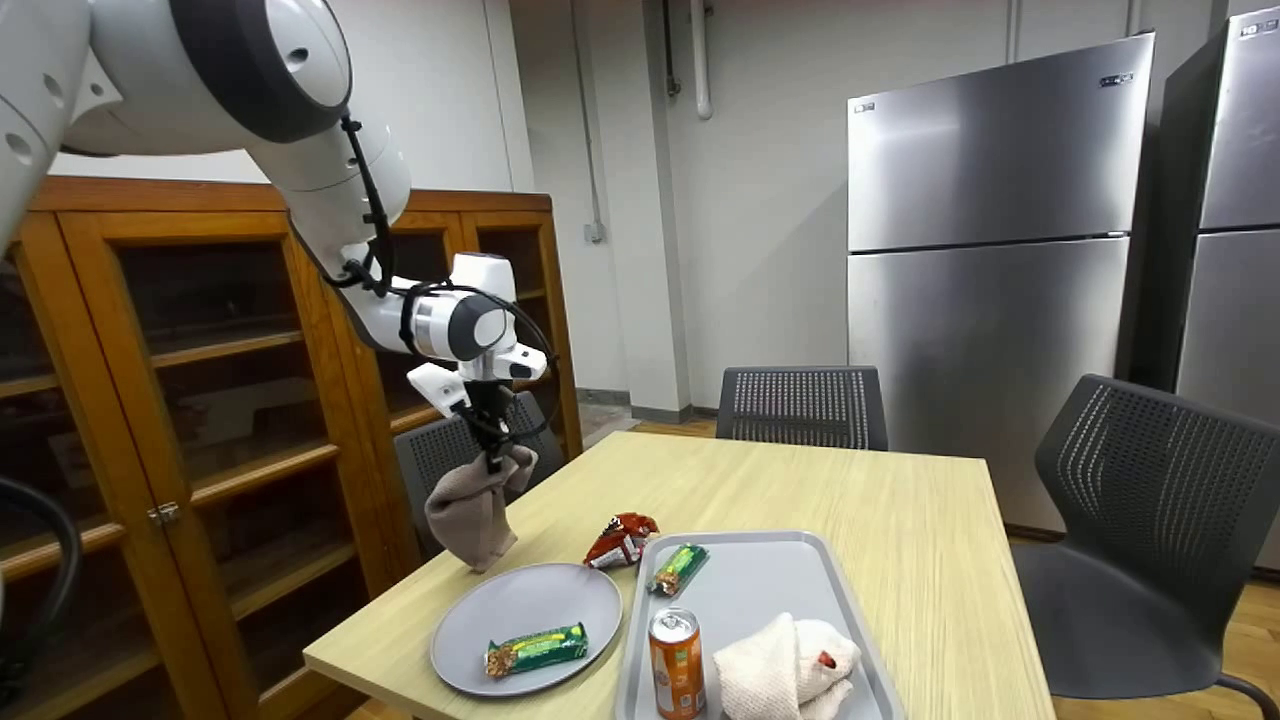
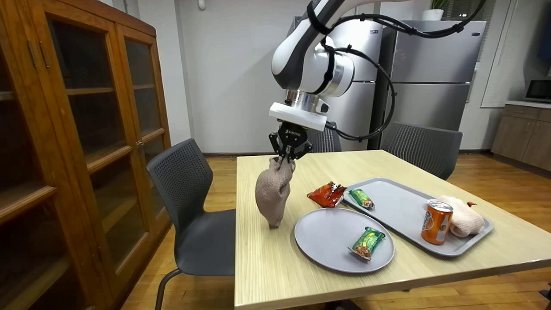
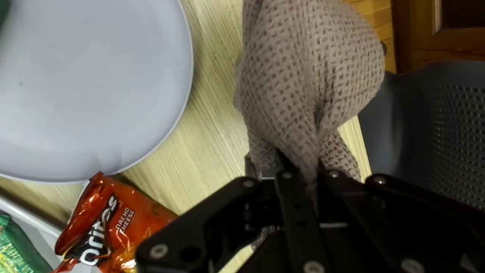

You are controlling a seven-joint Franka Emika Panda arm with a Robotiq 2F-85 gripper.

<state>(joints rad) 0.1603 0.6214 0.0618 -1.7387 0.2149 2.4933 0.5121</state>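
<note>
taupe cloth (image 3: 303, 83), waffle-textured (small square dimples), hanging in folds, pinched in the gripper (image 2: 285, 158)

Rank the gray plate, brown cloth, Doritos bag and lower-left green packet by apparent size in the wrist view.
1. Gray plate
2. Brown cloth, nearest the camera
3. Doritos bag
4. Green packet
The frame crops all four.

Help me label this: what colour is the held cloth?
The cloth is greyish brown, clearest in the wrist view.

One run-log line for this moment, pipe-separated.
gripper: pinching brown cloth, bunched, hanging | on gray plate: green snack packet | beside plate: red Doritos bag | on tray: orange can, pale cloth, another green packet
</note>
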